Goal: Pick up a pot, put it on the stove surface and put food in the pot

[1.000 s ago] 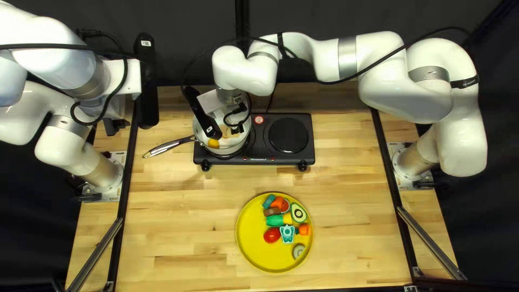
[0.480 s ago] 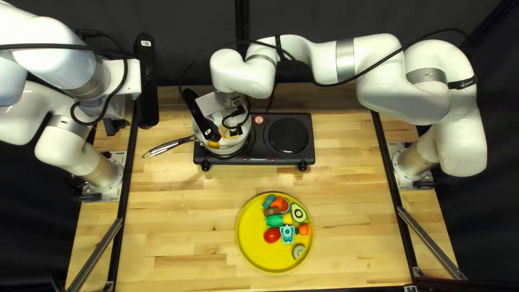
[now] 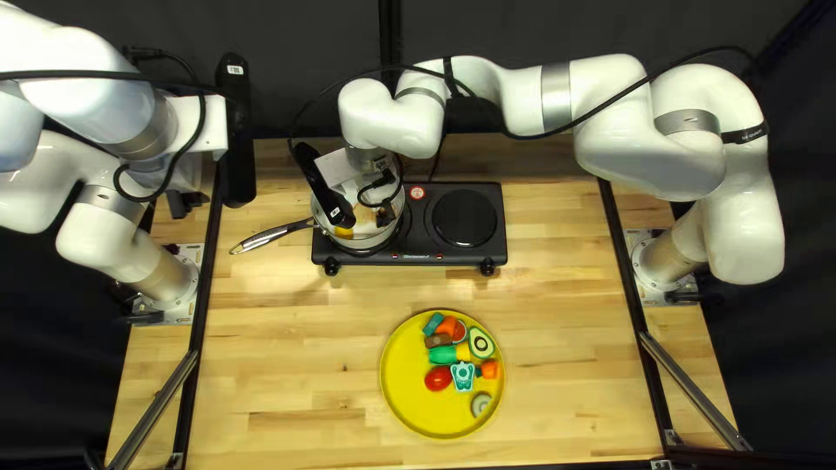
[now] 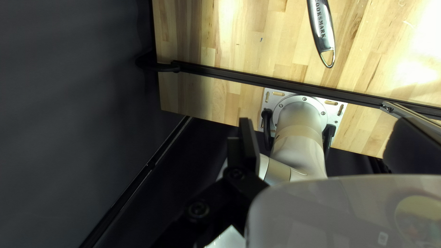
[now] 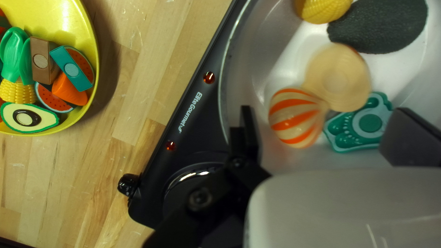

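The pot (image 3: 362, 247) rests on the stove (image 3: 461, 255), over its left burner. Above the pot's opening is my right gripper (image 3: 380, 207). In the right wrist view that gripper (image 5: 326, 124) is open, with an orange-striped food piece (image 5: 295, 118) between its fingers, not pinched. Also in the pot (image 5: 248, 59) lie a beige round piece (image 5: 337, 78), a teal piece (image 5: 360, 126), a dark green piece (image 5: 379, 23) and a yellow piece (image 5: 323, 7). My left gripper (image 3: 186, 204), raised at the table's left side, is open and empty in its wrist view (image 4: 326, 126).
A yellow plate (image 3: 405, 387) with several toy foods lies nearer than the stove. The pot's handle (image 3: 270, 236) points left. The stove's right burner (image 3: 463, 218) is bare. A black rail (image 4: 275, 84) runs beside my left arm's base (image 4: 301, 119).
My right arm has shifted slightly leftward over the pot, and the gripper parts showing above the pot have moved a little. The left arm, pot and plate have stayed put.
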Controlling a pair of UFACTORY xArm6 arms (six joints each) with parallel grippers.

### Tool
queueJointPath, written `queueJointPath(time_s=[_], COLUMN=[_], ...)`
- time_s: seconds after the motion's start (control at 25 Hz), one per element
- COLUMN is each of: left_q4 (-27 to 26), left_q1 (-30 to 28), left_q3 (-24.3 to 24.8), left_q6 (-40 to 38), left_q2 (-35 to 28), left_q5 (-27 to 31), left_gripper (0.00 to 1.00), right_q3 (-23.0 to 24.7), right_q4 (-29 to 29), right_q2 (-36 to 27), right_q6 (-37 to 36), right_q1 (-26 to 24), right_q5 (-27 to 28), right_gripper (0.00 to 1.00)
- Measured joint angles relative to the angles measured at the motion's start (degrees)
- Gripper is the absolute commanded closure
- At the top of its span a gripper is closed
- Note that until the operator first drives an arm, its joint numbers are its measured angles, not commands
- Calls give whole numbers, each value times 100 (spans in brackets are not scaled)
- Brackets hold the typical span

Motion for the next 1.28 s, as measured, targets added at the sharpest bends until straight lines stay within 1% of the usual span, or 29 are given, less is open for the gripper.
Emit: queueJointPath(time_s=[0.16,0.28,0.4,0.44,0.52,0.6,0.68,0.8,0.88,1.08,1.2,1.28], left_q4=[0,0,0,0,0,0,0,0,0,0,0,0], left_q1=[0,0,0,0,0,0,0,0,0,0,0,0], left_q3=[0,0,0,0,0,0,0,0,0,0,0,0], left_q6=[0,0,0,0,0,0,0,0,0,0,0,0], left_q2=[0,0,0,0,0,0,0,0,0,0,0,0], left_q5=[0,0,0,0,0,0,0,0,0,0,0,0], left_gripper=[0,0,0,0,0,0,0,0,0,0,0,0], right_q3=[-173,-51,326,534,1097,1737,2257,2688,2914,3314,3692,3745], right_q4=[-184,-314,-438,-483,-575,-651,-702,-734,-734,-713,-686,-616], right_q2=[-235,-531,-938,-1120,-1524,-1898,-2164,-2294,-2281,-2057,-1949,-1770], right_q6=[188,432,931,1186,1801,2492,3158,3896,4231,4514,4406,4218], right_q1=[104,242,525,675,1066,1527,2022,2634,2964,3375,3459,3471], right_q5=[349,489,556,564,543,394,175,-140,-378,-973,-1560,-1833], right_gripper=[0,0,0,0,0,0,0,0,0,0,0,0])
